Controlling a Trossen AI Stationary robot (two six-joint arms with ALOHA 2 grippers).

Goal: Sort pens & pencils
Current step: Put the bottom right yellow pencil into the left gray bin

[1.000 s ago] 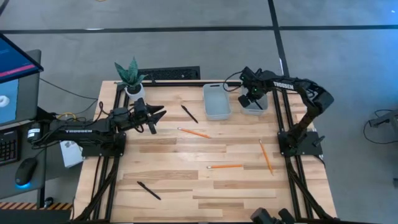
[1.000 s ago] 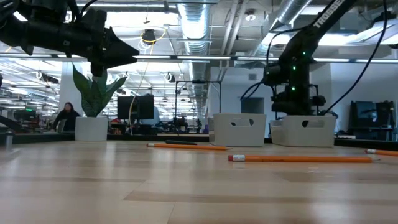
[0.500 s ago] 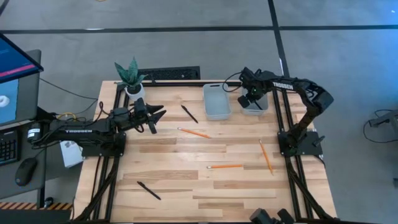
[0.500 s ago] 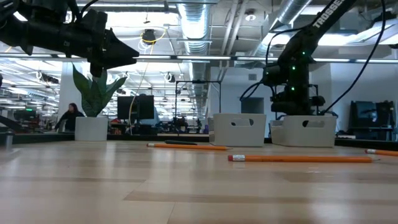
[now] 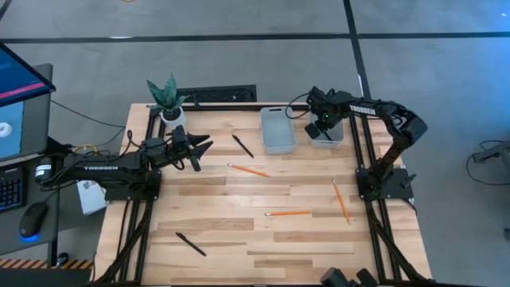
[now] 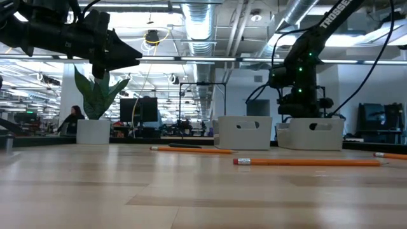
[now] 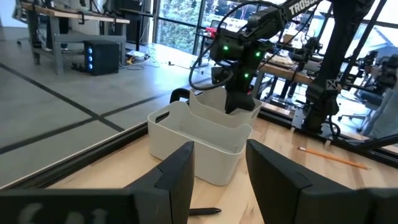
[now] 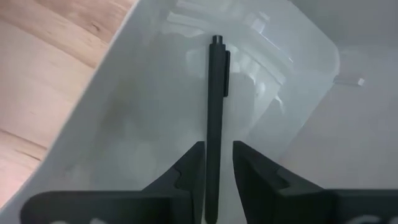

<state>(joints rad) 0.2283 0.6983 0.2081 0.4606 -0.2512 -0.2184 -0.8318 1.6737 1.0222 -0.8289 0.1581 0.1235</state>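
The right tool (image 5: 321,127) hangs over the right-hand white bin (image 5: 332,137) at the counter's (image 5: 239,231) one-o'clock corner. In the right wrist view a black pen (image 8: 215,118) lies in that bin, running straight out between the two fingers (image 8: 189,168); they stand narrowly apart on either side of it, and whether they still touch it cannot be told.

The second white bin (image 5: 276,130) sits just beside the first, toward twelve o'clock.

The left tool (image 5: 199,148) waits above the counter at about ten o'clock, its fingers (image 7: 177,177) apart around nothing, pointing across at the bins.

Another black pen (image 5: 242,146) lies at about eleven o'clock, near the second bin, and a third (image 5: 190,244) at seven o'clock.

One orange pencil (image 5: 249,170) lies near the middle, just below the second pen. Another (image 5: 288,213) rests at five o'clock, and a third (image 5: 340,200) at four o'clock, near the right edge.

A potted plant (image 5: 168,100) stands at the ten-o'clock corner.
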